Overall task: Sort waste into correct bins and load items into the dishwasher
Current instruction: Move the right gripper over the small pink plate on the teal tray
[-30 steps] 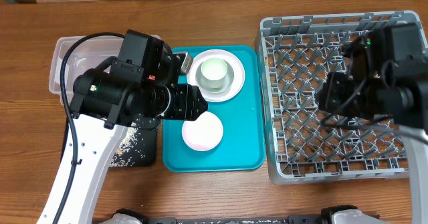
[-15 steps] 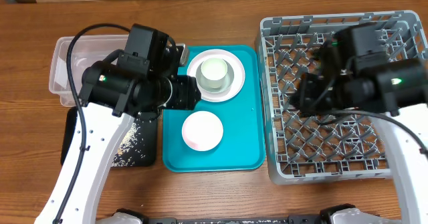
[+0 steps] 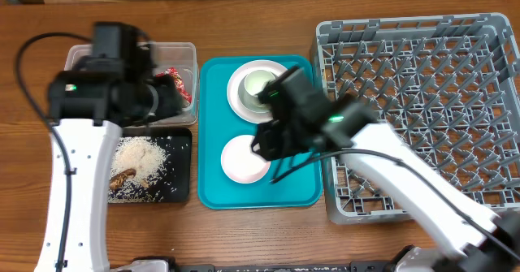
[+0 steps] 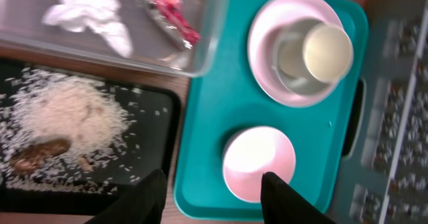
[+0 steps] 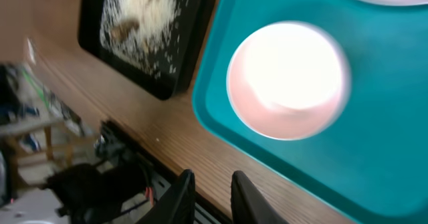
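Note:
In the left wrist view a crumpled white napkin (image 4: 90,13) and a red wrapper (image 4: 170,10) lie in the clear tub (image 3: 130,61). Loose rice (image 4: 70,117) and a brown scrap (image 4: 40,154) lie on the black tray (image 3: 183,183). On the teal tray (image 3: 292,183) a plate (image 3: 240,101) carries a bowl and a cup (image 4: 328,47). A small bowl (image 3: 244,160) sits nearer the front. My left gripper (image 4: 214,194) hangs open and empty above the front right corner of the clear tub. My right gripper (image 5: 212,196) hovers slightly open, empty, over the teal tray beside the small bowl (image 5: 287,80).
The grey dish rack (image 3: 422,110) fills the right side, with nothing in it. My right arm (image 3: 357,142) reaches across from the rack over the teal tray. My left arm (image 3: 97,93) covers part of the clear tub. The table's front edge runs just below both trays.
My left arm has pulled back left, uncovering more of the black tray. My right arm has swung from above the rack to the teal tray, and its jaws have parted a little.

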Robot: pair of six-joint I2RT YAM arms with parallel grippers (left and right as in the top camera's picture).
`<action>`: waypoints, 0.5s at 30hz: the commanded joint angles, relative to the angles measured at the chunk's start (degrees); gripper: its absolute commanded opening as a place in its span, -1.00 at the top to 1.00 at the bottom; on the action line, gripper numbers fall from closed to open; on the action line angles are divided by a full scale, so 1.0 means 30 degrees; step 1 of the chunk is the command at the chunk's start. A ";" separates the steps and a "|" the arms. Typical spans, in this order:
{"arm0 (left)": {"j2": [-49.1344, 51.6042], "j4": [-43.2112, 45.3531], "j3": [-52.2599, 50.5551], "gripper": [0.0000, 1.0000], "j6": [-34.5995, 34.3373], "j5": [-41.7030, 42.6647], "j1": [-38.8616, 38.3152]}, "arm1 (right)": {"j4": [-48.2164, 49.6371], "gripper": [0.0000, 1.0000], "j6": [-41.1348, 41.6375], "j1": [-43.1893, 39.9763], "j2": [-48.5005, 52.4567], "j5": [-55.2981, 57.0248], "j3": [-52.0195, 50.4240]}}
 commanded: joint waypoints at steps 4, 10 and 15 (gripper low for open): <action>-0.0117 -0.0117 0.0189 -0.03 -0.0284 0.2113 0.3577 | 0.2878 0.46 0.0087 0.2863 0.3133 -0.0102 -0.0226; -0.0117 -0.0306 0.0182 -0.08 -0.0270 0.2426 0.4619 | 0.4058 0.46 0.0095 0.4306 0.4998 0.0947 -0.0226; -0.0117 -0.0291 0.0182 -0.10 -0.0270 0.2426 0.4437 | 0.4109 0.36 0.0095 0.4619 0.5100 0.3956 -0.0226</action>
